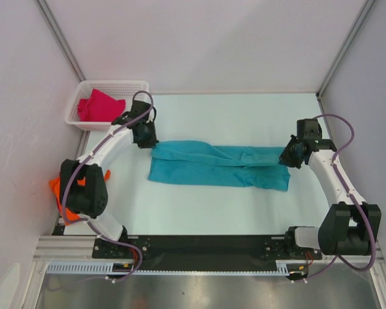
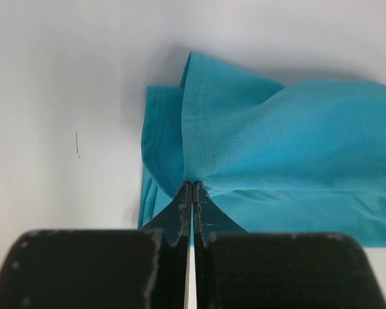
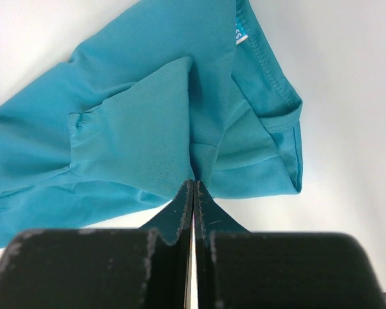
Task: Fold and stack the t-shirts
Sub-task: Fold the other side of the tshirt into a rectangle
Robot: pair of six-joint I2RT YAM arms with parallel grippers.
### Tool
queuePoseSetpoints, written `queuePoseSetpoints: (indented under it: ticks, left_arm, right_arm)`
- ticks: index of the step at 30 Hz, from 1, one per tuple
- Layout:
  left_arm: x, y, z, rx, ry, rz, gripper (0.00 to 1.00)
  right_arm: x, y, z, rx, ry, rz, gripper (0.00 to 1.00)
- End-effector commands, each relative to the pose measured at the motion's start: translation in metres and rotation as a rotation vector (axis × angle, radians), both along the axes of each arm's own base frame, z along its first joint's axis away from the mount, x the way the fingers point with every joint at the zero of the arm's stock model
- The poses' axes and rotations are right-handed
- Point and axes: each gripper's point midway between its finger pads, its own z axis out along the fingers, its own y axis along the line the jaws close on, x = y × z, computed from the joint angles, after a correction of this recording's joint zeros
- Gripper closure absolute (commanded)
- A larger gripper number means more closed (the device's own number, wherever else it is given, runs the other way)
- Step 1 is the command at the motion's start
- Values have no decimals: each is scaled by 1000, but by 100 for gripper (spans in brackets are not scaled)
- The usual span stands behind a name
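1. Two grippers pinch the teal shirt (image 1: 219, 166), which lies stretched in a long band across the middle of the table (image 1: 244, 116).
2. The left gripper (image 2: 192, 187) has its jaws pressed together on a stitched hem at the shirt's far left corner; the cloth rises into the tips.
3. The right gripper (image 3: 192, 185) is likewise closed on a fold at the shirt's right end, beside a hemmed opening.
4. A small blue-and-white tag (image 3: 239, 32) shows inside that opening; its writing is too small to read.
5. The magenta shirt (image 1: 101, 106) sits bunched in the basket (image 1: 112, 83) at the table's far left corner.
6. The orange shirt (image 1: 55, 187) lies at the left edge, partly hidden behind the left arm (image 1: 83, 187).
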Motion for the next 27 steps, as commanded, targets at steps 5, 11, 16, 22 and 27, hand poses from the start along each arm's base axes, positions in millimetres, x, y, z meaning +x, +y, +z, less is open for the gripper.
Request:
queuePoseSetpoints:
  ticks: [5,11,16,22,27]
  left_arm:
    - [-51,2,16,-17,-19,-51,100]
    - [-70,-3,8,-49,7,-75,100]
    - [-78,-12,3,-76,33,-107,98]
    - [-83,-16,2,-91,37,-126,41]
    - [-81,-14,11,-84,9,-125,13]
  right_arm:
    - [-21,-5,9,-38,1,-10,100]
    - [-30,-10,-6,-59,58,-31,100]
    - [-30,-4,-16,-36,89,-16,75]
    - [-27,-4,-16,-36,81,-12,54]
    - [-19,-3,-15,-32,73,-10,53]
